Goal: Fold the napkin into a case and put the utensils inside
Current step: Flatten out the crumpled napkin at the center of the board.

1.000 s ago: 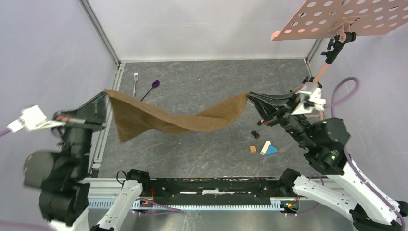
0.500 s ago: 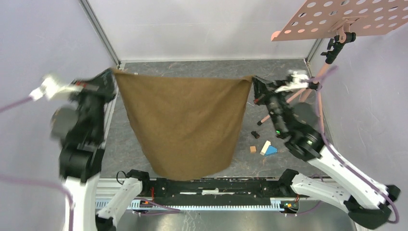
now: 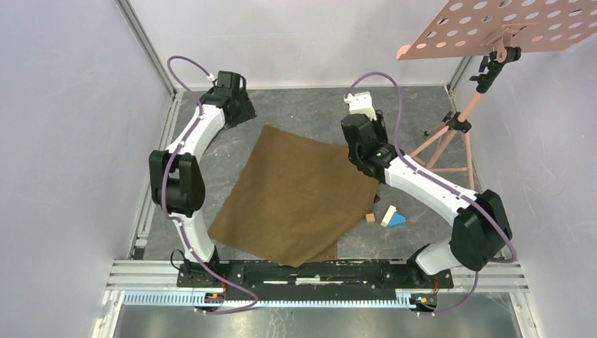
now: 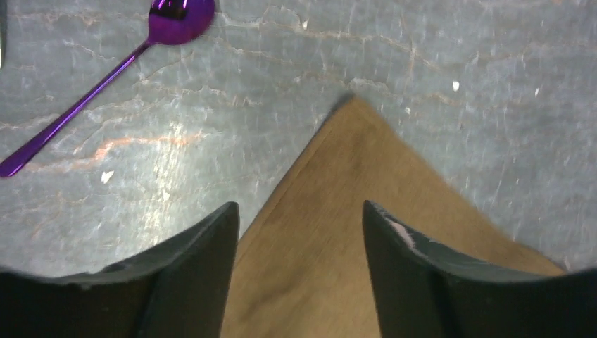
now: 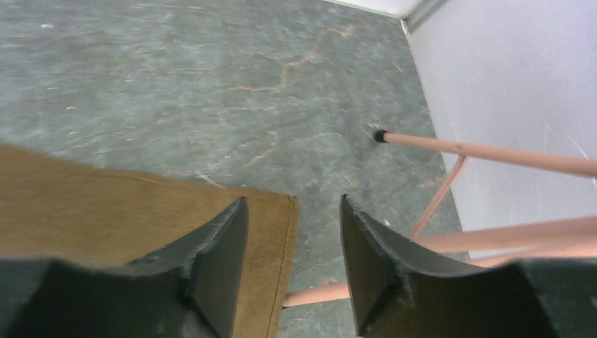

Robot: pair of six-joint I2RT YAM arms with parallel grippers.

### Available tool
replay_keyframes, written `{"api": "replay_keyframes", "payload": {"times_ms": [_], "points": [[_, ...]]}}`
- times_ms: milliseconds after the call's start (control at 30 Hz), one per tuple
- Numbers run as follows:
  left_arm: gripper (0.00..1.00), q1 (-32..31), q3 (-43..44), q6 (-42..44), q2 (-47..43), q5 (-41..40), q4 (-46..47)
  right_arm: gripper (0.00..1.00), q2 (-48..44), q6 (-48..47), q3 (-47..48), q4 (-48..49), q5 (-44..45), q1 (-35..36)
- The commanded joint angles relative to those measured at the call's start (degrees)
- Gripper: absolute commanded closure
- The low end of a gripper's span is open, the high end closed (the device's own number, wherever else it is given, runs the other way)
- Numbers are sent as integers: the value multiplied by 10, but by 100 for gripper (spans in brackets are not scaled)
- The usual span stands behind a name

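Note:
The brown napkin [image 3: 296,197] lies spread flat on the table, turned like a diamond, with a small fold at its near edge. My left gripper [image 4: 299,205] is open just above the napkin's far corner [image 4: 352,105], holding nothing. My right gripper [image 5: 293,198] is open over the napkin's right corner [image 5: 285,208], and the cloth lies loose under its left finger. The purple spoon [image 4: 105,74] rests on the table far left of that far corner. In the top view the left arm covers the utensils. I cannot make out the fork.
Small wooden blocks [image 3: 369,218] and a blue block [image 3: 398,220] lie right of the napkin. A pink tripod stand [image 3: 450,141] with a perforated plate [image 3: 507,24] rises at the back right; its legs [image 5: 486,155] run close to my right gripper.
Both grippers have opened and let go of the napkin. It has dropped from hanging stretched between them to lying flat. Both arms have swung in over the far half of the table.

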Motion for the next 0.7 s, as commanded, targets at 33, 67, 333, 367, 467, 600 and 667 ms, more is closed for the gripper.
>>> {"api": "replay_keyframes", "payload": {"times_ms": [33, 67, 333, 367, 467, 600, 667], "points": [[12, 3, 19, 28, -135, 41, -53, 27, -38, -22, 51, -95, -159, 47], [9, 3, -1, 26, -160, 54, -52, 26, -47, -16, 37, -99, -208, 52], [0, -13, -298, -76, -331, 285, 111, 18, -26, 96, -47, -29, -444, 48], [0, -20, -340, -100, -337, 312, 152, 18, -17, 104, -43, -37, -443, 41], [0, -43, -405, -149, -310, 347, 252, 18, 3, 133, -71, -29, -439, 2], [1, -75, -425, -181, -231, 327, 332, 20, 32, 140, -117, 8, -455, -41], [1, -78, -428, -194, -193, 307, 366, 21, 43, 133, -138, 35, -453, -45]]}}
